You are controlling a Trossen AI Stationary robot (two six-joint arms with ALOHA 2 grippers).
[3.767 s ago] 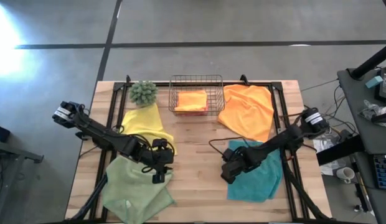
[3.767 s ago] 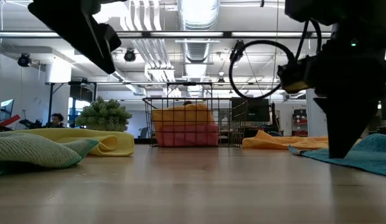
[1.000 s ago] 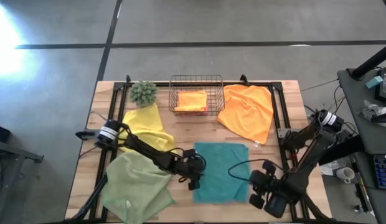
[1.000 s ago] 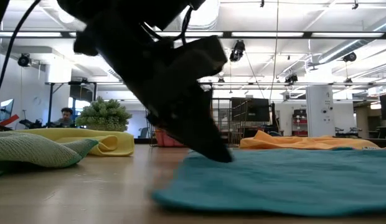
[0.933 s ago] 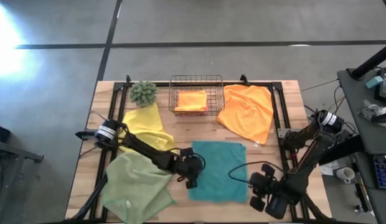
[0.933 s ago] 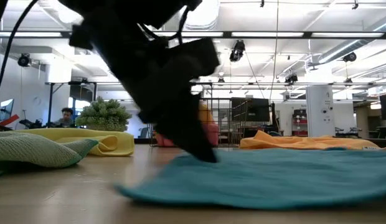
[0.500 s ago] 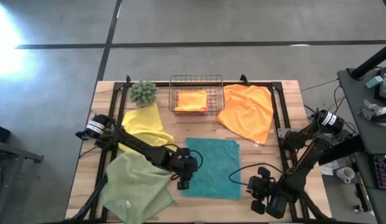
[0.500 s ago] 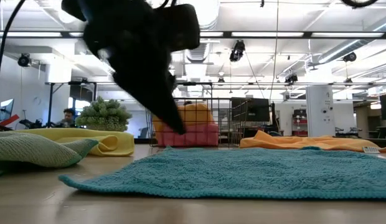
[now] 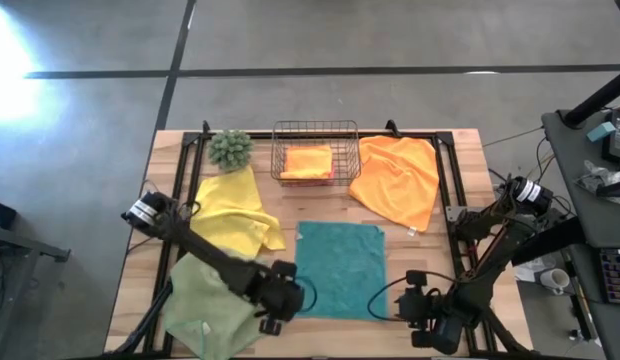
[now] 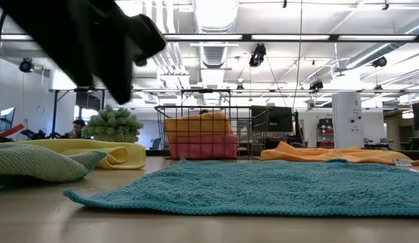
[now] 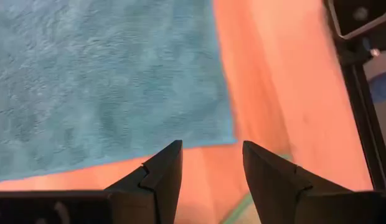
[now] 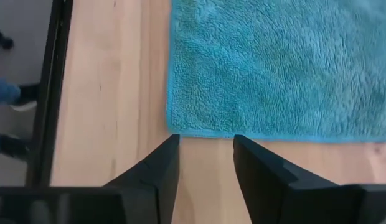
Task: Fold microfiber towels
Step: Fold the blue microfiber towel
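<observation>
Left gripper (image 9: 271, 318) and right gripper (image 9: 418, 322) sit off the teal towel (image 9: 339, 270)'s near corners, towel flat in front of the basket (image 9: 314, 152). Low view: thick soft pile, light, floppy. Wrist views: both jaws apart, empty; pinch the near corners, edge hem (image 12: 268, 135).

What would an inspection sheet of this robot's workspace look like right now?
Surface: wooden table, black frame rails along its sides.
Job's things: teal towel spread flat mid-table; yellow towel and sage green towel on the left; orange towel on the right; folded orange towel on a pink towel in the basket.
Clutter: dark wire basket; spiky green plant.
Hands: left hand open at the teal towel's near left corner; right hand open at its near right corner; neither holding anything.
Cables: black cable looping over the teal towel's corner.
Surroundings: concrete floor, cluttered desk on the right.
</observation>
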